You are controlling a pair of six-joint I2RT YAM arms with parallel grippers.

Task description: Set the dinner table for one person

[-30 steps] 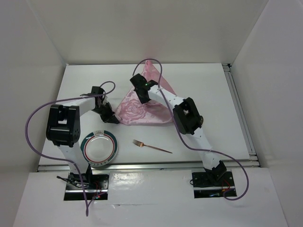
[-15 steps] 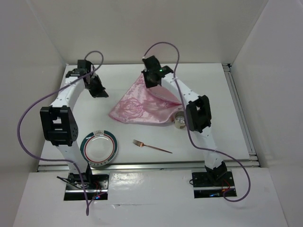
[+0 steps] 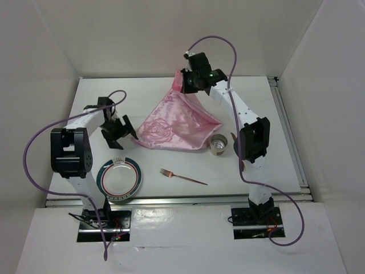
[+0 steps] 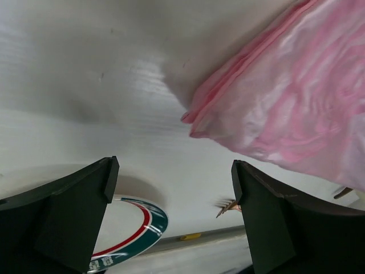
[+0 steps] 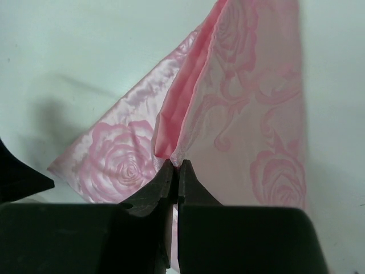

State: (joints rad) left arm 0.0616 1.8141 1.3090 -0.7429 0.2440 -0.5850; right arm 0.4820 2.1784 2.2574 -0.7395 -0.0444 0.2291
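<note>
The dinner table [image 3: 85,103] fills the overhead view. A pink cloth [image 3: 177,128] lies at its centre, its 12 o'clock corner nipped in the closed right pincer [image 5: 175,171], which hides the tip from above. The plate [image 3: 120,178] sits at 7 o'clock. The left pincer [image 4: 174,211] gapes wide and empty at 9. The fork [image 3: 183,177] lies at 6; the left wrist view shows only its tines and the end of its handle.

On the large white rectangular bench [image 3: 279,148] a shiny pink rose-patterned satin cloth [image 3: 174,128] was spread at mid-depth. A round green-and-red-rimmed plate [image 3: 118,179] was set front left, a slim copper-coloured fork [image 3: 183,177] was laid to its right, and a small round metal tin [image 3: 218,145] was stood just beside the cloth's right corner.
</note>
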